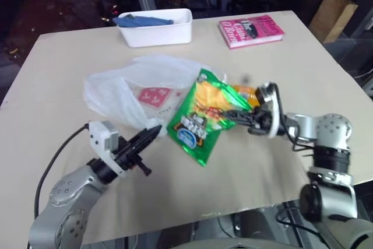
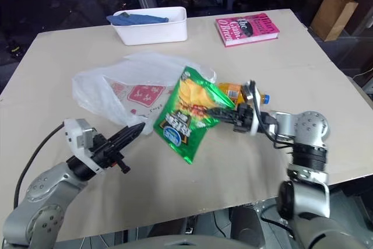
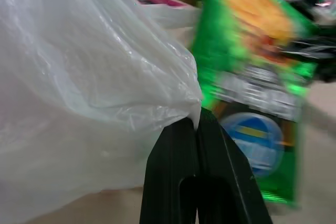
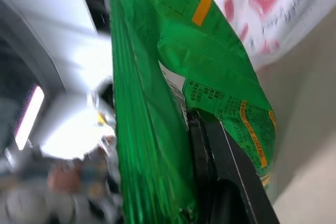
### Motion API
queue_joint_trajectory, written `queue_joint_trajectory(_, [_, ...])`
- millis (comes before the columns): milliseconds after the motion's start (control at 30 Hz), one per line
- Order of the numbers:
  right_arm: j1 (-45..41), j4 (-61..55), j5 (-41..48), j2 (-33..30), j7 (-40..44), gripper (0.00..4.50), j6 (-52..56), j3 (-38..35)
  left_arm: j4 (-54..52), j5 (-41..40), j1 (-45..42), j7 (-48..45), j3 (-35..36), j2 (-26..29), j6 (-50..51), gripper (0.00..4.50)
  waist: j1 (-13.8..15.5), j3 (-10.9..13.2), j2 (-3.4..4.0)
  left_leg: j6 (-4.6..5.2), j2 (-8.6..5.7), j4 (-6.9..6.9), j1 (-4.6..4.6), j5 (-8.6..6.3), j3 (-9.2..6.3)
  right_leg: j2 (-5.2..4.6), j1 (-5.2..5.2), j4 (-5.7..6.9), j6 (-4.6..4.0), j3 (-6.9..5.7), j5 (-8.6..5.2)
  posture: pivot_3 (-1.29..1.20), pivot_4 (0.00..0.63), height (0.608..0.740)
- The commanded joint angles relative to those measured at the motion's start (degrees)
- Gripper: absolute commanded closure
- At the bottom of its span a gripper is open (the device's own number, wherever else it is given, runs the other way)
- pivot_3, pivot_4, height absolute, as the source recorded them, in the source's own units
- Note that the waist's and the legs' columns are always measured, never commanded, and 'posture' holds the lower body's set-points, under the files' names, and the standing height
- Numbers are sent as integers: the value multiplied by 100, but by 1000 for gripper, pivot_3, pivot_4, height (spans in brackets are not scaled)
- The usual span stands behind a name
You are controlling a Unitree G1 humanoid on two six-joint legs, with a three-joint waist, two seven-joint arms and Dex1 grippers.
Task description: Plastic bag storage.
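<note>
We pinch the plastic bag [image 1: 125,88] with our left gripper [image 1: 152,134] to hold its mouth, while our right gripper [image 1: 236,116], clenched on the chips packet [image 1: 204,118], lifts it off the table [image 1: 70,51], probably for packing.

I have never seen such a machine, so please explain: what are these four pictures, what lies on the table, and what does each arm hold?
This is a humanoid robot with two arms, each ending in two black fingers. Two pictures look down from its head; the other two come from cameras on its wrists. On the beige table lie a white plastic bag, a white bin holding something blue, a pink book and a blue-capped bottle. The left gripper is shut on the plastic bag's edge. The right gripper is shut on a green chips packet, holding it beside the bag. A brown paper bag stands beyond the table.
</note>
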Motion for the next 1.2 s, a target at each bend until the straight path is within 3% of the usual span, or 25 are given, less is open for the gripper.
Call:
queue_joint_trajectory(33, [-448,430,258,345,-873,4401,-63,-883,-211,-106,34,-59,54,110,3,4500,-6,-1,2,-9,0,-4,-3,5,2,0,-7,1,0,3,0,0,150,740])
queue_joint_trajectory(300, [-709,736,2014,396,-1677,4401,-131,-1460,-12,-312,107,-47,319,73,-23,4500,-24,-3,5,-11,-6,2,-78,8,7,-1,-81,7,0,6,1,0,150,740])
queue_joint_trajectory(467, [-806,825,3043,551,-2480,4401,-735,-1304,7,-441,109,-81,266,54,-2,4500,-88,-4,7,-10,-2,0,-77,8,10,3,-83,8,0,9,1,0,150,740])
queue_joint_trajectory(800, [-62,-232,2926,1568,-3307,4401,-1893,128,-10,-408,-354,175,-143,-260,-15,4500,-167,-7,13,-10,0,3,-77,8,13,7,-85,15,1,12,1,0,150,740])
queue_joint_trajectory(1200, [-922,269,3464,2256,-4204,4401,-4107,495,15,-248,-330,65,-611,-322,-53,4500,-186,-6,19,-15,-3,1,-73,11,15,15,-96,31,0,20,1,0,150,740])
